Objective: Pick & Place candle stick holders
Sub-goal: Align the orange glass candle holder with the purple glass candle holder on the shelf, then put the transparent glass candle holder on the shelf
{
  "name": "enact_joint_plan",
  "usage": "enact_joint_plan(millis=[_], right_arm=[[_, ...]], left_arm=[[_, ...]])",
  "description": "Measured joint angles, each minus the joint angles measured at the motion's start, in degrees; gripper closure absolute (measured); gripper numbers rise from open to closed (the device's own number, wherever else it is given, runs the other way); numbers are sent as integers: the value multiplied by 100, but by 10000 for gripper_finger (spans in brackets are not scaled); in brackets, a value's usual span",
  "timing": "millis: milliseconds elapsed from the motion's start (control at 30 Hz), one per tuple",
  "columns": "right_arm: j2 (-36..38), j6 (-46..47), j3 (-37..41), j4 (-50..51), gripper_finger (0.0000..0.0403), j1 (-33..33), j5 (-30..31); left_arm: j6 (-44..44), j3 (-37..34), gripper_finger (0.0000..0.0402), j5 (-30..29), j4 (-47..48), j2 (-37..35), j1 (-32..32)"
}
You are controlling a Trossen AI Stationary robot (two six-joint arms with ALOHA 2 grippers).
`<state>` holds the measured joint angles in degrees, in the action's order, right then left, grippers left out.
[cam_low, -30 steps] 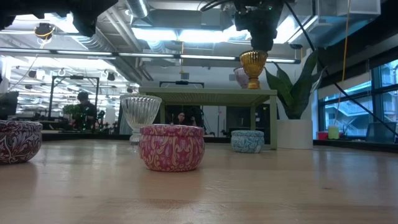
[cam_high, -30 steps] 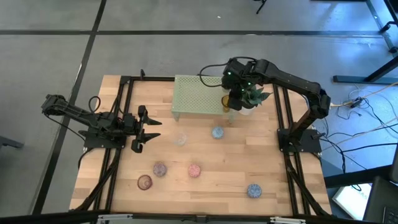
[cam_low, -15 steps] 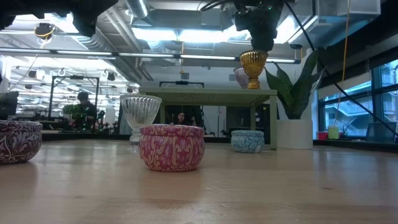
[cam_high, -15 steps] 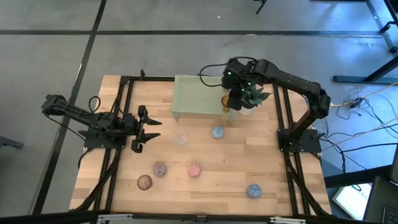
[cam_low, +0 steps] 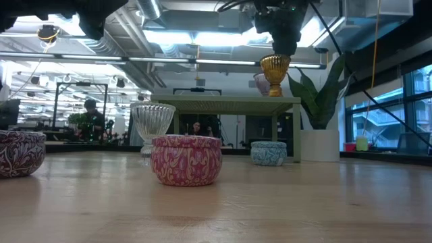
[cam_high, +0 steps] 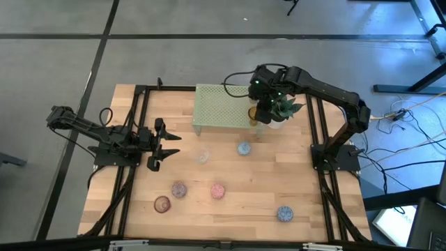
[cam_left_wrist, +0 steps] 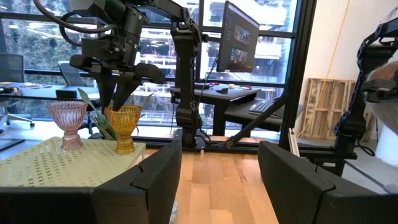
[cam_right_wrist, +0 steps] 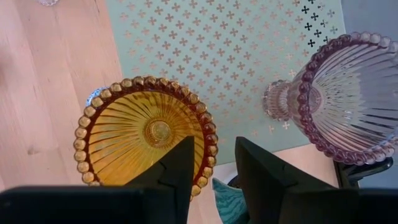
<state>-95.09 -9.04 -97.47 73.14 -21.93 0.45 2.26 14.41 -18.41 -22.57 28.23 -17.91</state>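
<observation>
High view: right gripper (cam_high: 263, 111) over the stand's (cam_high: 219, 106) right end, beside the plant (cam_high: 282, 108); amber holder (cam_high: 254, 113) sits there under it. Left gripper (cam_high: 169, 144) waits high over the table (cam_high: 306, 195), fingers spread, nothing in them. Loose on the table: clear holder (cam_high: 202, 157), blue holder (cam_high: 243, 148), mauve holder (cam_high: 179, 189), pink holder (cam_high: 218, 190), brown holder (cam_high: 162, 203), second blue holder (cam_high: 284, 213).

Low view: amber holder (cam_low: 275, 73) upright on the stand top, right gripper just above its rim. Pink holder (cam_low: 186, 159) nearest the camera.

Left wrist view: pink glass holder (cam_left_wrist: 68, 124) stands beside the amber one (cam_left_wrist: 123, 127) on the stand.

Right wrist view: fingers straddle the amber rim (cam_right_wrist: 144, 140), one inside, one outside; whether they pinch it or hang parted, cannot tell.
</observation>
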Motion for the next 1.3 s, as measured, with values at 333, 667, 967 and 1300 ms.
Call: enact_joint_plan(millis=[333, 667, 967, 1300], right_arm=[[41, -2, -107, 104, 282, 0, -1], [44, 47, -1205, 505, 282, 16, -155], [83, 610, -1998, 937, 282, 656, -710], [1214, 837, -260, -340, 282, 2433, -864]], left_arm=[[0, 0, 192, 0, 2, 0, 1], [0, -2, 192, 0, 1, 0, 1], [-351, -2, 192, -9, 1, 43, 2], [-442, -5, 192, -60, -167, 505, 0]])
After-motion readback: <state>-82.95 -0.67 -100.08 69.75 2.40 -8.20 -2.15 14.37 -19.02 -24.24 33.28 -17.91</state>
